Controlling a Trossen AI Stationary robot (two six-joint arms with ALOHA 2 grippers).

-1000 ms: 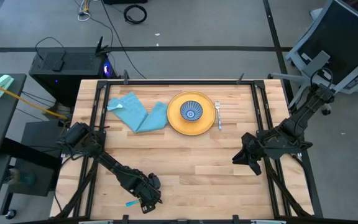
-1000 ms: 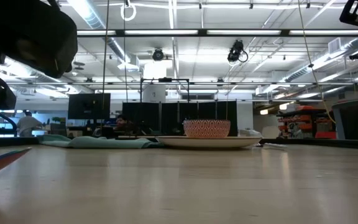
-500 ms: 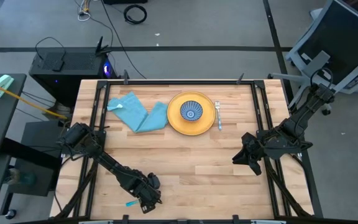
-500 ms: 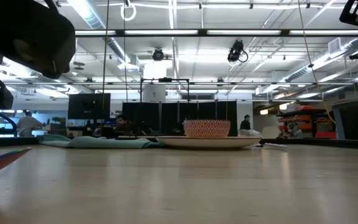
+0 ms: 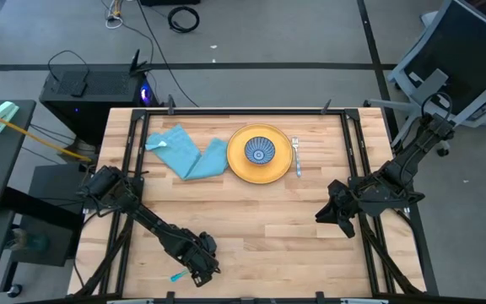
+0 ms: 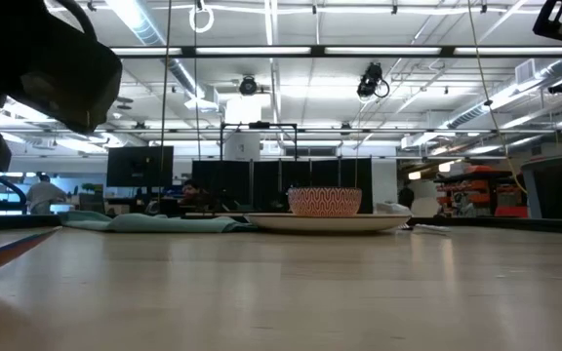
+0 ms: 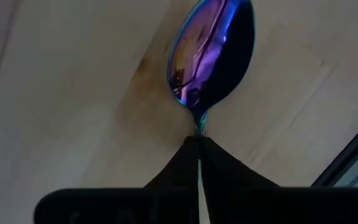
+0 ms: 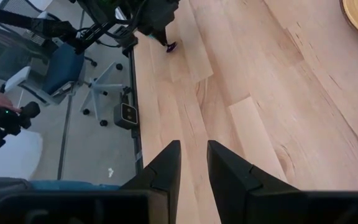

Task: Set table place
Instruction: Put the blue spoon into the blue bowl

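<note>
At the thin neck of the glossy purple-bowled spoon [image 7: 211,53], the left gripper [image 7: 197,149] holds its dark tapered fingers pressed together over smooth pale wood table [image 5: 251,219], near its front edge. Ahead of it lie the round yellow plate [image 5: 241,160] and crumpled blue napkin [image 5: 184,152].

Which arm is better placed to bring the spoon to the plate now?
The left: the left gripper is already at the spoon. The right gripper waits open and empty at the table's right side.
</note>
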